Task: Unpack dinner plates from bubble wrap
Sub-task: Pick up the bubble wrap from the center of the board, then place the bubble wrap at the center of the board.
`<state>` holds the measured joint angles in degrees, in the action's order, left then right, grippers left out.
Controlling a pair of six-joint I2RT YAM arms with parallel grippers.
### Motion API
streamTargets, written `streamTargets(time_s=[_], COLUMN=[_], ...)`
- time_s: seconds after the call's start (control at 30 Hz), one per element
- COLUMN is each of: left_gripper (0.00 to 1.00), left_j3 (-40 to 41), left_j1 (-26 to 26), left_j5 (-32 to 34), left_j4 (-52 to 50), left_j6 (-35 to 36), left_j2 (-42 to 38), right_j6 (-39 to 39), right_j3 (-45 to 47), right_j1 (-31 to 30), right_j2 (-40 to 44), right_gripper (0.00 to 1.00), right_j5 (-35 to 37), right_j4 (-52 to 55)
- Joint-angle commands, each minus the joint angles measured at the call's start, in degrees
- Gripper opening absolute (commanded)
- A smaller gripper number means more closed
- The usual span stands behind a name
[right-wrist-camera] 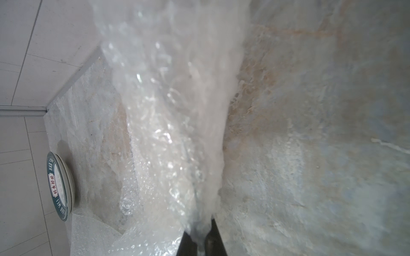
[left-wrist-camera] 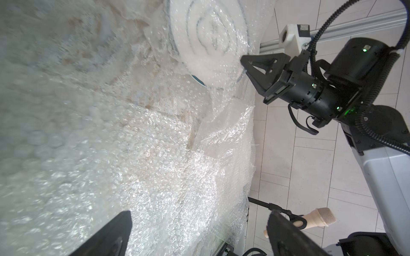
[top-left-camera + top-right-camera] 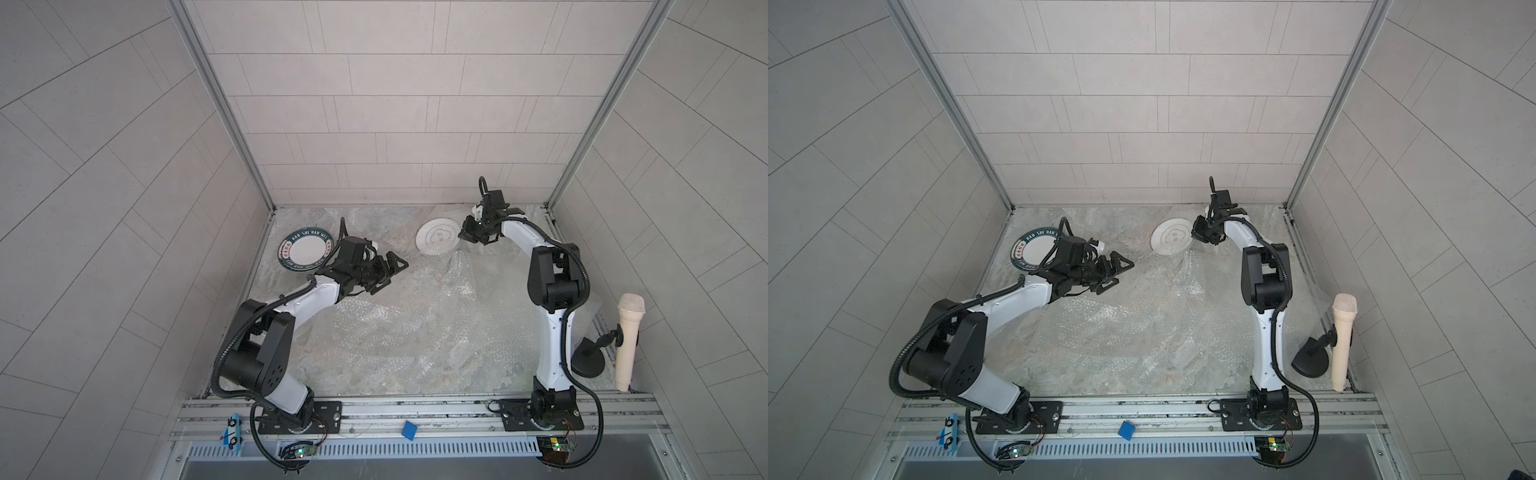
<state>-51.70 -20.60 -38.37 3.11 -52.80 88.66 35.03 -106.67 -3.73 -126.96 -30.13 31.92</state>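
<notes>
A white dinner plate with faint grey rings [image 3: 438, 237] [image 3: 1173, 237] [image 2: 208, 33] lies at the far middle of the table under clear bubble wrap [image 3: 415, 324] [image 3: 1142, 324] [image 2: 177, 155] [image 1: 166, 110]. My right gripper [image 3: 463, 235] [image 3: 1198, 232] [image 2: 244, 63] [image 1: 200, 239] sits at that plate's right rim, shut on the wrap there. I cannot tell if the rim is pinched too. A green-lettered plate [image 3: 306, 250] [image 3: 1036, 248] [image 1: 60, 184] lies bare at the far left. My left gripper [image 3: 392, 274] [image 3: 1117, 272] [image 2: 199, 219] hovers open beside it, holding nothing.
Crumpled bubble wrap sheets cover most of the marbled table top [image 3: 365, 224]. A beige microphone [image 3: 629, 340] on a black stand stands at the right edge. A blue block [image 3: 410, 430] and a toy car [image 3: 230, 432] lie on the front rail. Tiled walls close three sides.
</notes>
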Motion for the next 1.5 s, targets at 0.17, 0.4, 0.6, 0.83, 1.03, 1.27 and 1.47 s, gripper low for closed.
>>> streamTargets(time_s=[0.17, 0.4, 0.6, 0.83, 1.03, 1.27, 1.47], left_gripper=[1.00, 1.00, 1.00, 0.99, 0.95, 0.93, 0.92], left_j3=[0.52, 0.47, 1.53, 3.45, 5.72, 4.15, 1.15], left_j1=[4.11, 7.44, 10.19, 10.15, 9.72, 6.27, -0.37], left_j5=[0.93, -0.50, -5.66, -5.62, -7.72, -6.05, -3.08], left_j4=[-5.82, -7.60, -5.50, -12.11, -12.69, -18.23, -20.65], left_j6=[4.31, 5.15, 4.07, 9.31, 10.41, 14.94, 17.11], left_j2=[-5.05, -8.61, -9.72, -11.66, -11.36, -8.80, -4.46], right_j6=[1.97, 1.31, -3.98, -11.06, -9.97, -10.18, -12.12], right_j3=[-3.33, 7.13, 23.62, 40.33, 47.93, 47.28, 44.31], right_j1=[-0.84, -2.43, -4.01, -6.99, -10.69, -12.26, -13.21], right_j2=[9.88, 20.72, 31.37, 39.51, 37.83, 31.44, 26.16], right_gripper=[0.00, 0.00, 0.00, 0.00, 0.00, 0.00, 0.04], right_j5=[-2.37, -6.82, -13.89, -14.52, -13.63, -12.57, -9.75], right_j4=[2.33, 0.35, -1.00, 0.99, -3.32, -5.82, -4.16])
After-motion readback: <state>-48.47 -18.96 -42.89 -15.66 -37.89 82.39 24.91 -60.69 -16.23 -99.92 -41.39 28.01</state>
